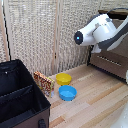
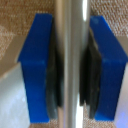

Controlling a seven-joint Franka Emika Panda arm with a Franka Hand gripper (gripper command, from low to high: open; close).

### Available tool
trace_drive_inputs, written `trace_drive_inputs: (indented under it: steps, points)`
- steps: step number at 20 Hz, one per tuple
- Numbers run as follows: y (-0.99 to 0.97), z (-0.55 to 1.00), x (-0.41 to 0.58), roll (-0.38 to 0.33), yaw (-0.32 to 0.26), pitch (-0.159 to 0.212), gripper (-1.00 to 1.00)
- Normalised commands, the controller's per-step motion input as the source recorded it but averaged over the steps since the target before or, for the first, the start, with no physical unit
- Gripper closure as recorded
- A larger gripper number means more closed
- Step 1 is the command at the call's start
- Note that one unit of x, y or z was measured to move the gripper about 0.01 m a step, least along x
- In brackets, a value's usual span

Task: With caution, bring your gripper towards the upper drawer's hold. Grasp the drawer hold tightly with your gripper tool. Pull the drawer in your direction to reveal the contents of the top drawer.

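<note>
In the wrist view the upper drawer's hold (image 2: 72, 25), a pale silver bar, runs straight between my two blue fingers (image 2: 35, 70). Their dark pads press against it on both sides, so my gripper (image 2: 72, 67) is shut on the bar. The brown woven drawer front (image 2: 15, 15) shows behind the fingers. In the exterior view the bulky white arm (image 1: 97, 30) reaches to the dark brown dresser (image 1: 117, 62) at the exterior view's right. There the arm hides the gripper, the hold and most of the top drawer.
A black open case (image 1: 20, 95) fills the exterior view's lower left. Beside it stand a patterned packet (image 1: 44, 82), a yellow bowl (image 1: 63, 78) and a blue bowl (image 1: 67, 93) on the wooden table top. A woven folding screen (image 1: 40, 35) closes the back.
</note>
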Motion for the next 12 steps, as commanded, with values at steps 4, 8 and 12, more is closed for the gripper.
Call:
trace_drive_inputs:
  steps: [4,8,12]
  points:
    - [0.85,0.0,0.055,0.151,0.003,-0.01,1.0]
    - [0.84,0.0,0.059,0.142,0.003,-0.012,1.0]
    - [0.2,0.0,0.145,0.022,0.027,0.0,-1.0]
